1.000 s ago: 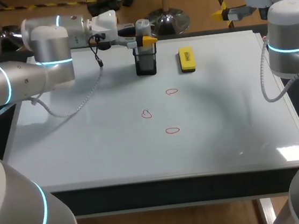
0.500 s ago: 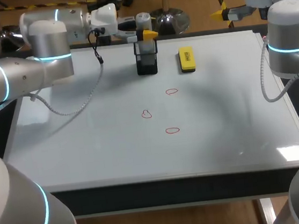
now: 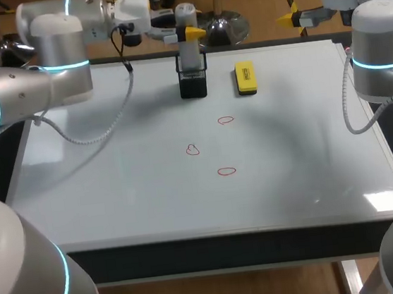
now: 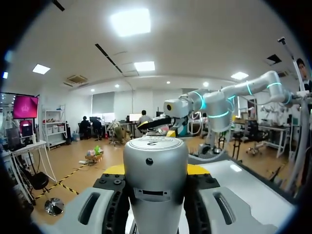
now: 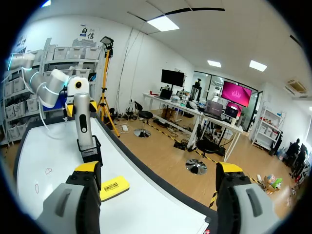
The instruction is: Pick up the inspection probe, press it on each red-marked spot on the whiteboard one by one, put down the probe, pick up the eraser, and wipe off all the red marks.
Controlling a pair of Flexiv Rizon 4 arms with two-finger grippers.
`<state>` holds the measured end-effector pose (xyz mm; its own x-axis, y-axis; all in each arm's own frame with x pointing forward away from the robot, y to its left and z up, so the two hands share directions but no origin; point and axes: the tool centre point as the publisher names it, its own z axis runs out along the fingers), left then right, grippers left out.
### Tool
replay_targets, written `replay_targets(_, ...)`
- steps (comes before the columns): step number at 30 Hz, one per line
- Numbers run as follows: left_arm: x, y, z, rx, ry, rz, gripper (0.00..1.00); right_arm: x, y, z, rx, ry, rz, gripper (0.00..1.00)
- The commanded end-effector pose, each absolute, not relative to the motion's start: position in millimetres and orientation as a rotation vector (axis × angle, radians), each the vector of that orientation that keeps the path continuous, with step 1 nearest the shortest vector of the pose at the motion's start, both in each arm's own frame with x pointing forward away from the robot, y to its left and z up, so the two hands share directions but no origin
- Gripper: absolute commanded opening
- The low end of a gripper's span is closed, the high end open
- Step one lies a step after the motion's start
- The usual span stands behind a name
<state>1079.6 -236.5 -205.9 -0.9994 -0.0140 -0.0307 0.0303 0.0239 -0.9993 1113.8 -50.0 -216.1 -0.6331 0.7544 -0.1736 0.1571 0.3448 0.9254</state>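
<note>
- Probe [image 3: 186, 27], a silver cylinder with a rounded top, stands upright at the far middle of the table [image 3: 216, 252], with its lower end at the mouth of a black holder [image 3: 192, 85].
- The left claw [image 4: 156, 170] is clamped on the probe's upper part, a yellow-tipped finger pressing on it from either side. The left arm [image 3: 27, 95] comes in roughly level along the far edge.
- The left wrist view shows the probe's cap filling the space between the fingers.
- The right claw [image 5: 158, 168] is spread wide and holds nothing. It hangs past the far right corner, well apart from the probe.
- The yellow eraser [image 3: 245, 77] lies flat on the whiteboard [image 3: 116, 191], just beside the holder on its right and not touching it.
- Three red marks are drawn as small loops near the middle of the whiteboard. One [image 3: 225, 120] is nearest the eraser, one [image 3: 192, 149] is lower and to the left, and one [image 3: 226, 171] is nearest the front edge.
- Neither claw is near the marks.
</note>
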Motion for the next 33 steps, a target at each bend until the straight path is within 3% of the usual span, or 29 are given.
replay_targets(1, 1074, -235, -192, -0.013, 2.223, -2.143, 0.0, 1114, -50, -216, 0.793, 2.013, 1.291, 1.0)
replay_targets(16, 1079, -221, -146, -0.057, 2.151, -2.19, 0.0, 1114, -50, -216, 0.793, 2.013, 1.291, 1.0)
replay_targets(33, 1060, -154, -121, -0.064, 2.113, -2.167, 0.0, 1114, -50, -216, 0.793, 2.013, 1.291, 1.0)
